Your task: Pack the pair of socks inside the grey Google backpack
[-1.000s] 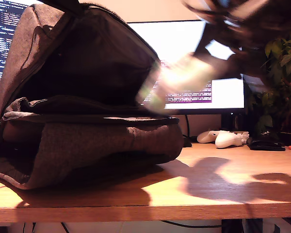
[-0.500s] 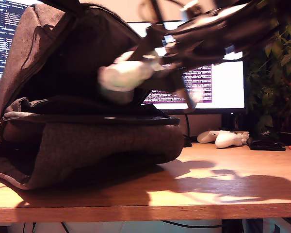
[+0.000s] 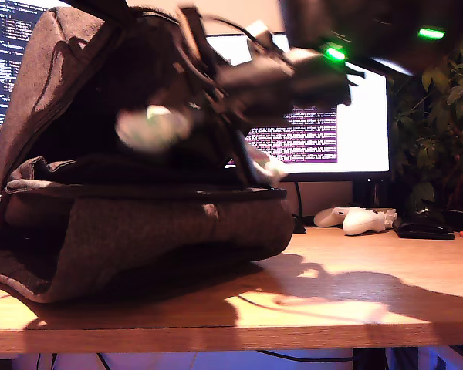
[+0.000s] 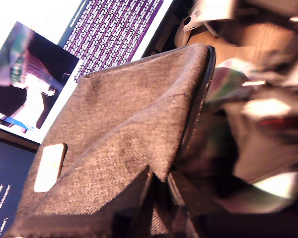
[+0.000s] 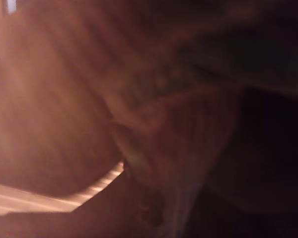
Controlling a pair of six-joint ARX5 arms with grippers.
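The second arm (image 3: 293, 73) is a dark, near-black body of blocky, angular segments. It is too smeared by blur for any screws or lettering to be read. A small bright green light (image 3: 336, 52) glows on its narrower forward segment, and a second green light (image 3: 430, 33) on the bulkier housing behind. A thin dark cable (image 3: 220, 21) loops over the forward end. A white plastic piece (image 3: 259, 32) sits on top there, part of the held socks underneath. Its tool (image 3: 170, 127) shows only as dark blurred fingers.
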